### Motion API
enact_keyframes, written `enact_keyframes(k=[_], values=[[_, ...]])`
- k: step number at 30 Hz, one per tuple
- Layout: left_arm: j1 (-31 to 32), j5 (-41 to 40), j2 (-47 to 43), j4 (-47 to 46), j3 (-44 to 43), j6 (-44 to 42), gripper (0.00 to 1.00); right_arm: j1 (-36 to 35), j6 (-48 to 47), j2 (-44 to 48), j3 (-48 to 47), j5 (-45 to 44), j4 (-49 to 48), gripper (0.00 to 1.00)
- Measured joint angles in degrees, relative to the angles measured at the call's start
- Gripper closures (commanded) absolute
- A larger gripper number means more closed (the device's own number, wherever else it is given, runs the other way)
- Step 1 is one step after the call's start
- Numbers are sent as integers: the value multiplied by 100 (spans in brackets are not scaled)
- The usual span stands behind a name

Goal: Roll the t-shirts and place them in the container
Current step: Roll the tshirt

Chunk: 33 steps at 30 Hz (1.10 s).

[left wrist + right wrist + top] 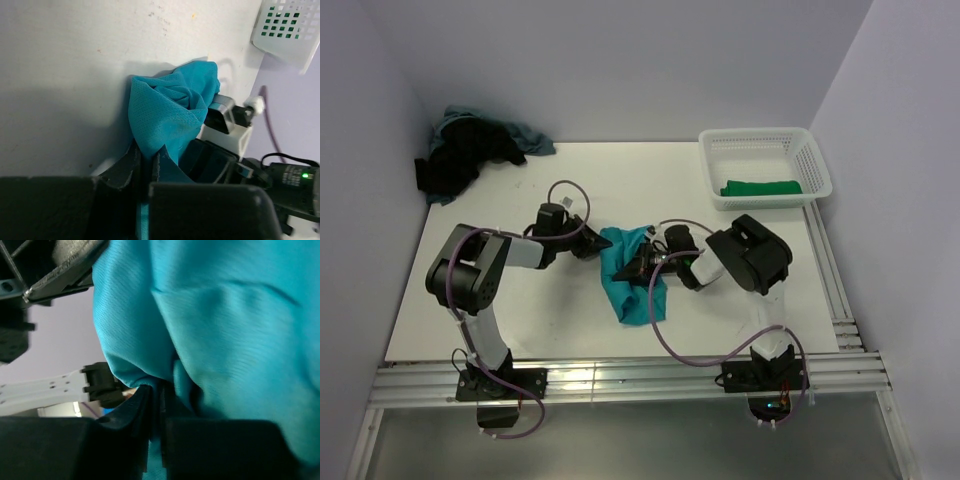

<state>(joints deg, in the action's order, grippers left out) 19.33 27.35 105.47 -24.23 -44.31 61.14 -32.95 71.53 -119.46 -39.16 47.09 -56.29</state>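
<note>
A bright teal t-shirt (627, 272) lies bunched at the table's middle, between both arms. My left gripper (601, 245) is shut on its left upper edge; in the left wrist view the teal cloth (167, 112) is pinched between the jaws (147, 157). My right gripper (642, 262) is shut on the shirt from the right; the teal cloth (225, 320) fills the right wrist view and is clamped at the jaws (160, 390). A dark green t-shirt (761, 187) lies rolled in the white basket. Black and grey-blue t-shirts (470, 152) are piled at the far left corner.
The white mesh basket (764, 145) stands at the far right; its corner shows in the left wrist view (287, 27). Purple cables (660, 330) loop from the arms over the table. Walls close in on the left, back and right.
</note>
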Motion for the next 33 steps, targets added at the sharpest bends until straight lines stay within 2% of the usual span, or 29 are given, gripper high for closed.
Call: enact_keyframes(k=[1,3,4,7,11,16,20,26,33], values=[[0,-7,2,42,-28,-13,100,0,-221,138,-155,-7,533,74],[-2,-42,2,136,-98,-46,100,0,-699,356,-503,-81,1541,65],[-2,-70,2,190,-146,-59,100,0,-914,452,-671,-138,1998,53],[0,-197,2,450,-328,-120,100,-7,-1707,802,-1207,-579,3526,44],[0,-420,2,920,-570,-181,100,-7,-2618,1362,-1797,-1480,5423,41],[7,-542,2,1193,-662,-184,100,-140,-3298,1781,-2583,-2594,6940,40],[28,-616,2,1322,-719,-184,100,-553,-3779,1867,-3571,-3556,8041,40],[33,-627,2,1392,-741,-173,100,-1628,-4336,1467,-4981,-4616,8966,40],[33,-625,2,1449,-748,-144,100,-2302,-4583,638,-5506,-5228,9674,40]])
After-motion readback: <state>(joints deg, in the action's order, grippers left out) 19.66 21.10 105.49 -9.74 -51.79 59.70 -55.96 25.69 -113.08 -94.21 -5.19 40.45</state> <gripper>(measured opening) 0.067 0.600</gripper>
